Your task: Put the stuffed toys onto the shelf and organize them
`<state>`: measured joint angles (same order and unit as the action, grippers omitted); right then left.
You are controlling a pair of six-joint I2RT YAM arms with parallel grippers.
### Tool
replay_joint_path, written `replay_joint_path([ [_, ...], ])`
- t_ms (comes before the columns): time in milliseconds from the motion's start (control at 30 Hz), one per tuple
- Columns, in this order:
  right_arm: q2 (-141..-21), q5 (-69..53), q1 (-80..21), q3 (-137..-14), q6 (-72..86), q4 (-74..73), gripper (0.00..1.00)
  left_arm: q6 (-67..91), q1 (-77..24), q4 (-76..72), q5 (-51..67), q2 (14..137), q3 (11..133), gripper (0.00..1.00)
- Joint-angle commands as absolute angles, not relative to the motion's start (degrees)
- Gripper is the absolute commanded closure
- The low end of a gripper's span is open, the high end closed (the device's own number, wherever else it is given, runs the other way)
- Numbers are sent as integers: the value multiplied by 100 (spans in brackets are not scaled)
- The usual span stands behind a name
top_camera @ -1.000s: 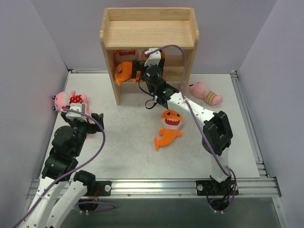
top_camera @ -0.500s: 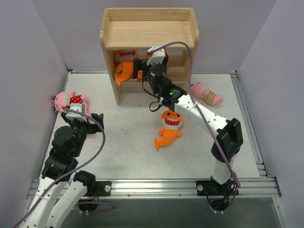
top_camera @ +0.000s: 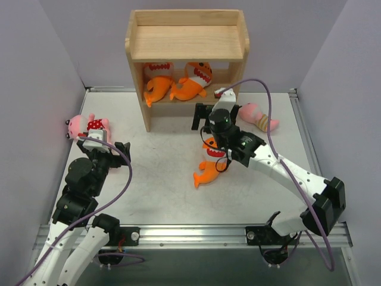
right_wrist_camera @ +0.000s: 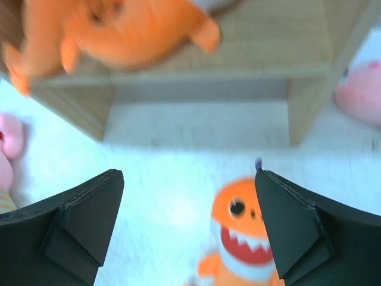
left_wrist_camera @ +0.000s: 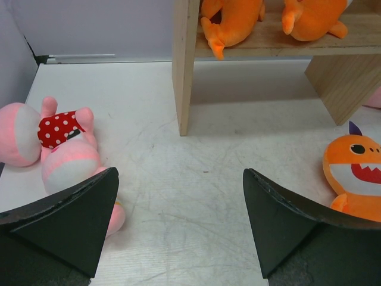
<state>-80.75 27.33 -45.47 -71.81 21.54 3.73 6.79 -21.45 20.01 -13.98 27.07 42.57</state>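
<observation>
Orange fish (top_camera: 211,167) lies just nearside of right gripper (right_wrist_camera: 187,176), jaws wide and empty; tail toward table's (top_camera: 161,196) near-left corner.

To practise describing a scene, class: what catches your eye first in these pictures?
A light wooden shelf stands at the back of the table, an orange fish and a second orange fish side by side under its top board. A third orange fish lies in front, near the open right gripper; a pink polka-dot doll lies far left.
</observation>
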Motion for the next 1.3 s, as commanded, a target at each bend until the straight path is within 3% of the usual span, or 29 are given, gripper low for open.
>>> replay_joint_path([
  [0, -7533, 3102, -4781, -6541, 3118, -420, 3, 659, -2180, 1916, -1283, 2742, 4271, 6],
  [200, -6997, 3437, -5343, -5355, 4498, -808, 5, 650, -2171, 1925, -1266, 2786, 4271, 6],
  [533, -7031, 3577, -5572, -4545, 5958, -1125, 9, 650, -2171, 1942, -1274, 2821, 4272, 6],
  [1267, -8165, 2488, -4975, -3841, 6126, 342, 23, 642, -2153, 1942, -1283, 2909, 4289, 6],
])
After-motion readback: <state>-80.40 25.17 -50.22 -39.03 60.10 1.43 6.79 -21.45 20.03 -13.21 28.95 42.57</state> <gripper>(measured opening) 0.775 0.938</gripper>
